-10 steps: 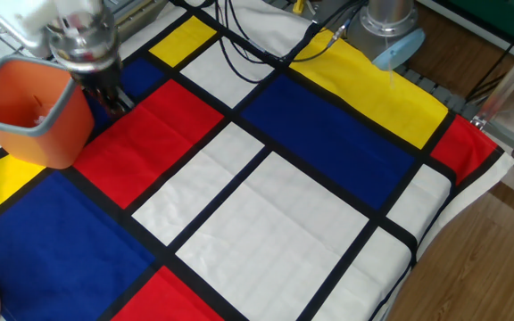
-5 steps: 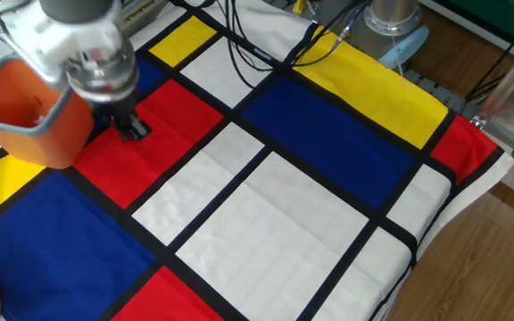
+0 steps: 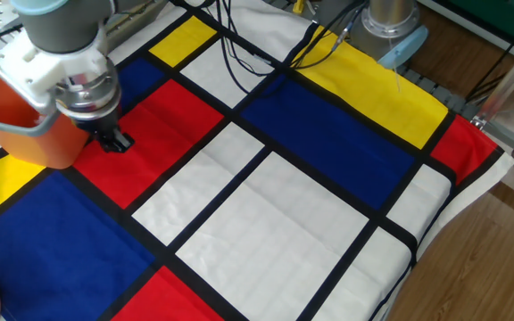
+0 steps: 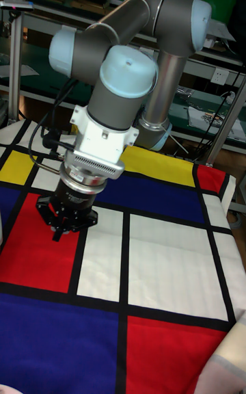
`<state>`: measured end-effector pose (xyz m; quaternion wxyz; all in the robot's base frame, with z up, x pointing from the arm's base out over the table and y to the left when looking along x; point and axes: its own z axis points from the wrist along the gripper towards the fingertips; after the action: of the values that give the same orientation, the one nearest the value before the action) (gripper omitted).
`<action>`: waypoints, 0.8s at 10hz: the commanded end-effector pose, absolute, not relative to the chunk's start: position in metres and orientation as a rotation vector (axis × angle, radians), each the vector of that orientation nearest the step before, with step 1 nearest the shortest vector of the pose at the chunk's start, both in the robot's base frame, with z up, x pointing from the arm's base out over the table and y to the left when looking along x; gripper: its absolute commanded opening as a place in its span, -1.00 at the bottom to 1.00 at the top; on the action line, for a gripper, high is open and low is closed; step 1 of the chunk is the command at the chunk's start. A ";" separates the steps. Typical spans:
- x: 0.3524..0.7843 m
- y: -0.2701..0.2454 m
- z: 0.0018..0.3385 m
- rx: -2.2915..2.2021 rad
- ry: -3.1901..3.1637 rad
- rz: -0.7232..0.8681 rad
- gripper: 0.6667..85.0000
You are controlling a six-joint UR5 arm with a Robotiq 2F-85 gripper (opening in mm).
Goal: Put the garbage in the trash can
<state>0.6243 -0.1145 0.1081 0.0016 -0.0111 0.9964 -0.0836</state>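
Note:
The trash can (image 3: 20,134) is an orange bin at the table's left edge, and my wrist covers most of its opening and rim. Just to its right my gripper (image 3: 116,141) hangs low over a red patch of the cloth. Its black fingers are drawn together to a point, shut with nothing between them. From the tall fixed view the gripper (image 4: 59,232) points down at the red patch's right edge, beside a black stripe. The garbage is hidden in both views.
A cloth of red, blue, yellow and white patches with black stripes (image 3: 266,169) covers the table. Black cables (image 3: 239,45) trail across the far side towards the arm's base (image 3: 391,18). The table's right edge (image 3: 435,232) drops to a wooden floor.
My wrist and gripper have moved from the bin's far right rim towards the front and a little left. The wrist now covers the bin's inside, where a pale scrap showed earlier.

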 end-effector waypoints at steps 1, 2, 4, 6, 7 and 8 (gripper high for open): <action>0.623 -0.123 0.104 -0.163 3.152 -0.259 -0.99; 0.622 -0.120 0.104 -0.163 3.156 -0.244 -0.99; 0.634 -0.113 0.103 -0.121 3.111 -0.203 -0.99; 0.635 -0.110 0.103 -0.047 3.108 -0.178 -0.99; 0.634 -0.099 0.102 -0.018 3.111 -0.113 -0.99; 0.635 -0.098 0.102 0.011 3.108 -0.106 -0.99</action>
<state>0.6323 -0.1085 0.1018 0.0095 -0.0189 0.9981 -0.0580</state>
